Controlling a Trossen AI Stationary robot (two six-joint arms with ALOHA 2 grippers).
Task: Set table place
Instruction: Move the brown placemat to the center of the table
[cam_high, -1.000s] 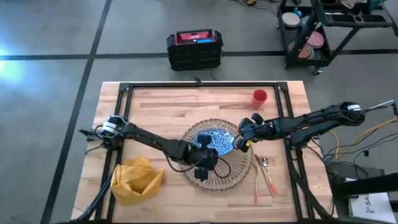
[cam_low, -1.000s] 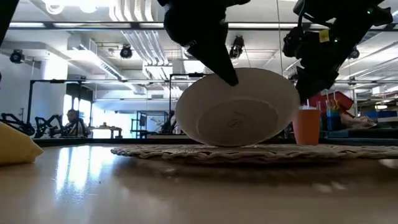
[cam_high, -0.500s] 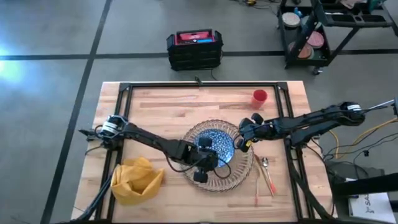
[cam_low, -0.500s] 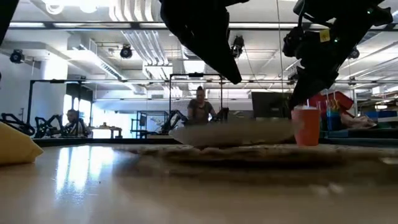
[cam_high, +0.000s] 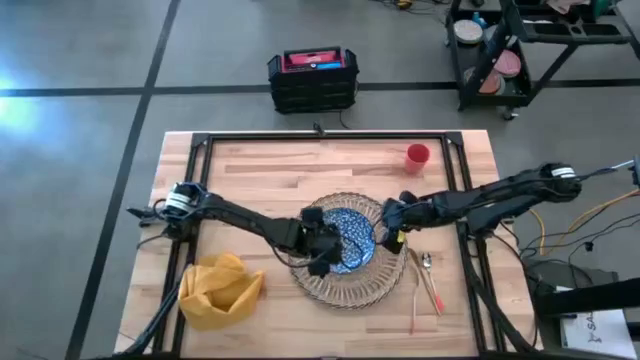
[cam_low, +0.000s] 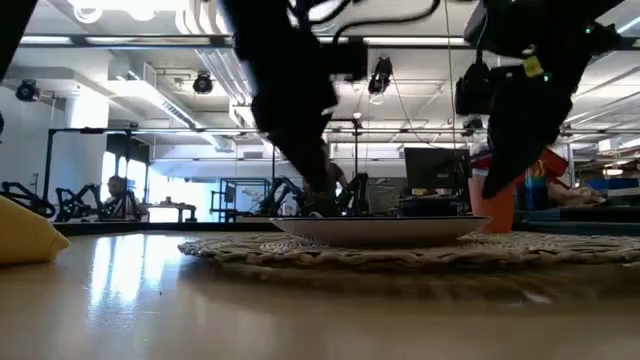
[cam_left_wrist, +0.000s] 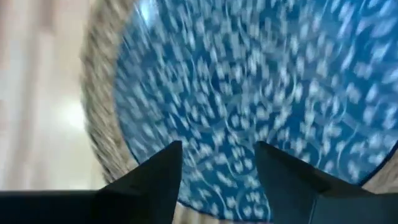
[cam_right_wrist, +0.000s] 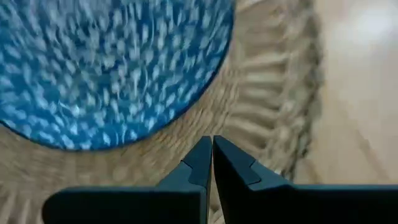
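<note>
Blue-patterned plate (cam_high: 347, 237) resting flat on woven placemat at mid-tabletop (cam_high: 250, 170). Left claw (cam_high: 318, 238) spread open over blue plate's edge; right claw (cam_high: 388, 232) pinched shut, empty, above placemat rim. Still apparently unplaced: one yellow napkin (cam_high: 218, 288) near front left, one red cup (cam_high: 417, 157) at back, orange-handled cutlery (cam_high: 426, 284) right of plate, count unclear.

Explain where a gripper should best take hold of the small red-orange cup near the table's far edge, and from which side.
Probably at the rim, from straight above: the cup stands upright with its mouth open upward, apart from the plate and cutlery, so one finger could go inside the wall and one outside. The right gripper is the nearer one.
</note>
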